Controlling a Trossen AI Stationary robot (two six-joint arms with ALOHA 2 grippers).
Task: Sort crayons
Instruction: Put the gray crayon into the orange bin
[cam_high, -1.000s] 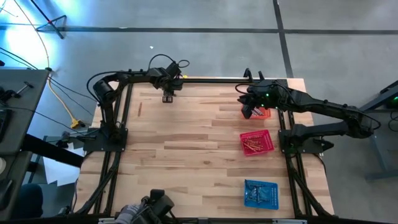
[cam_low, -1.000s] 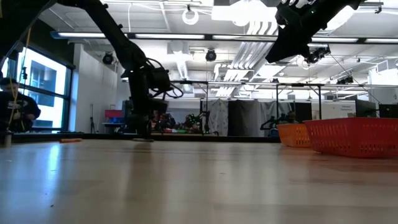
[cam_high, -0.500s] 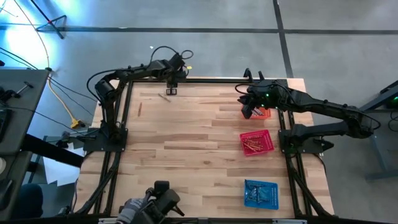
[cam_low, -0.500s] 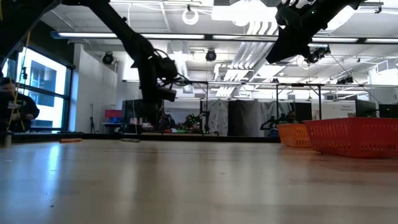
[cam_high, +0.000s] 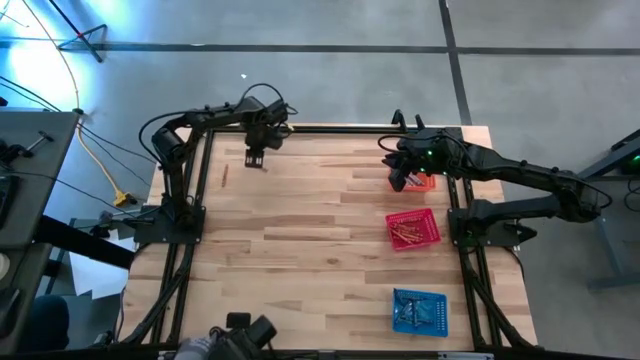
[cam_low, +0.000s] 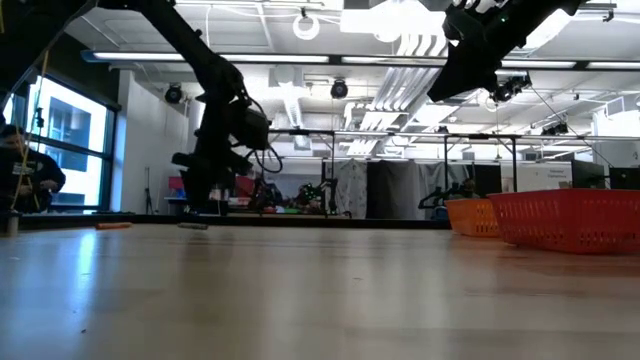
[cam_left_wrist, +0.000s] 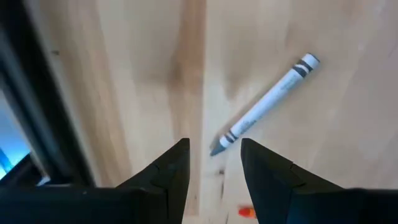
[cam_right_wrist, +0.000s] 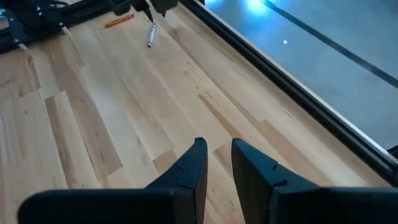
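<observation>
Surface (cam_high: 300, 250): wood, three baskets along right edge.
Right tool (cam_high: 397, 183): above orange basket (cam_high: 424, 183), far right corner; fingers part-spread, holding nothing.
Left tool (cam_high: 254, 160): far edge, spread, empty.
Grey crayon (cam_left_wrist: 264, 106): flat, just ahead of left tool.
Orange crayon (cam_high: 224, 175): far left corner.
</observation>
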